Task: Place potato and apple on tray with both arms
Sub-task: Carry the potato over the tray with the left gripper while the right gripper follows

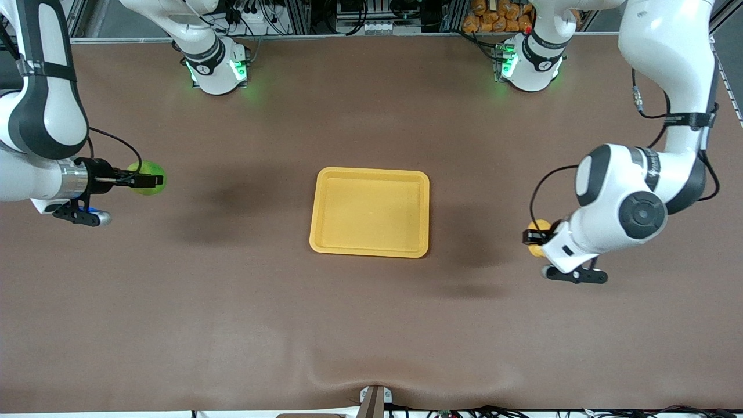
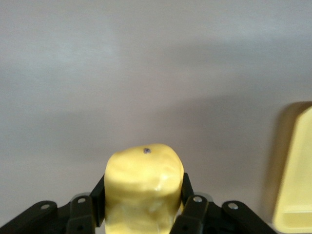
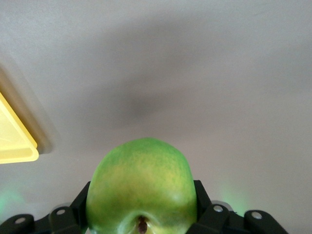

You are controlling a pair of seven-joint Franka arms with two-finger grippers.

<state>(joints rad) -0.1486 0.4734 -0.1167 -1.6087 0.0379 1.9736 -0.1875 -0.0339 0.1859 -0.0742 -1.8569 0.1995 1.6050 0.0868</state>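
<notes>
- The tray point(image 1: 370, 212) is a flat yellow-orange plastic rectangle with rounded corners and a low raised rim; it lies bare at the middle of the brown matte surface point(image 1: 371, 325).
- The apple point(image 1: 148, 177) is round, glossy green with a yellowish patch, its dark dimple point(image 3: 142, 225) facing the right wrist camera.
- The right tool point(image 1: 142, 180) is clenched on the apple's sides, over the surface toward the right arm's end, well apart from the tray.
- The potato point(image 1: 538, 237) is an oblong, lumpy, matte yellow lump with a small dark speck point(image 2: 146, 150).
- The left tool point(image 1: 535, 238) grasps the potato between black fingers point(image 2: 194, 212), over the surface toward the left arm's end.
- Open brown surface runs between each tool and the tray's nearest rim.
- The surface's cover ripples slightly at the edge nearest the front camera.
</notes>
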